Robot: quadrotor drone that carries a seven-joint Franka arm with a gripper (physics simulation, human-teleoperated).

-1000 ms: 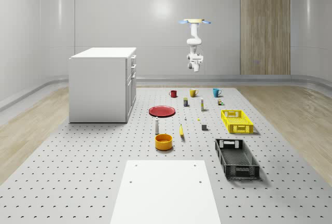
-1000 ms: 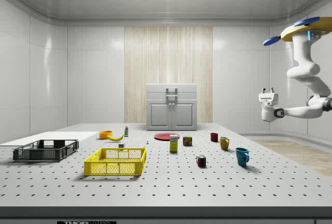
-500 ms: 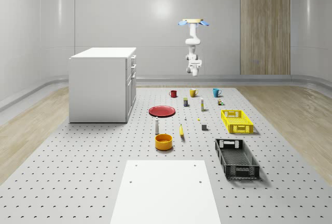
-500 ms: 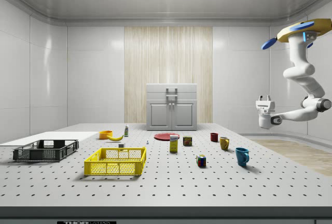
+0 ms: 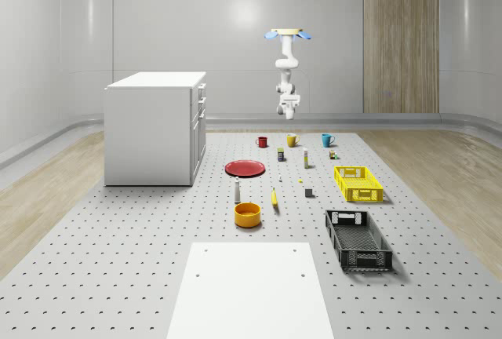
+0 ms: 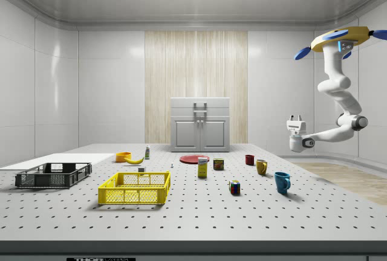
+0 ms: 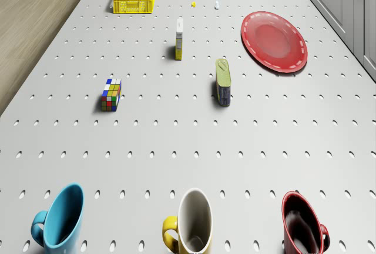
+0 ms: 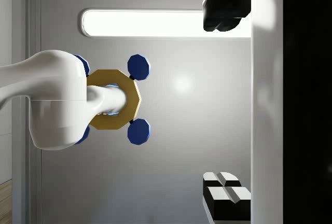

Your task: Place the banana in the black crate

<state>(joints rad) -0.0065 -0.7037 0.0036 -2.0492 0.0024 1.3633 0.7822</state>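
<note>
Jaws: the gripper (image 6: pixel 295 118) points upward, its two fingers (image 8: pixel 227 192) held well apart with nothing between them.
Gripper place: in the air above the far edge of the table (image 6: pixel 254 212), up beyond the row of mugs; the wrist view looks up at the ceiling light (image 8: pixel 142 23).
Arm: the white arm (image 6: pixel 338 101) bends down from the drone, and its forearm reaches level toward the side view's left, ending in the upturned gripper.
Drone: the drone (image 6: pixel 341 36), a yellow body with blue rotors, hovers above and behind the gripper, over the table's far end; it rests on nothing.
Below the jaws: a red mug (image 7: pixel 302 223), a yellow mug (image 7: pixel 192 221) and a blue mug (image 7: pixel 59 217) stand in a row, apart from each other.
Farther out: a colour cube (image 7: pixel 110 94), a green tin (image 7: pixel 222 82) standing upright, a narrow upright box (image 7: pixel 179 39) and a red plate (image 7: pixel 274 40); no writing on them can be read.
Yellow crate: the yellow crate (image 5: pixel 358 183) sits beyond those, at the whole-scene view's right.
Banana: the banana (image 5: pixel 274 197) lies on the table far from the jaws, just beside an orange bowl (image 5: pixel 247 213) and near a small white bottle (image 5: pixel 237 191), outside any crate.
Black crate: the black crate (image 5: pixel 357 239) stands farthest from the jaws, near the table's front, well apart from the banana.
Cabinet: a white cabinet (image 5: pixel 155 127) stands on the table at the whole-scene view's left.
White sheet: a white sheet (image 5: pixel 251 288) lies flat at the near end.
</note>
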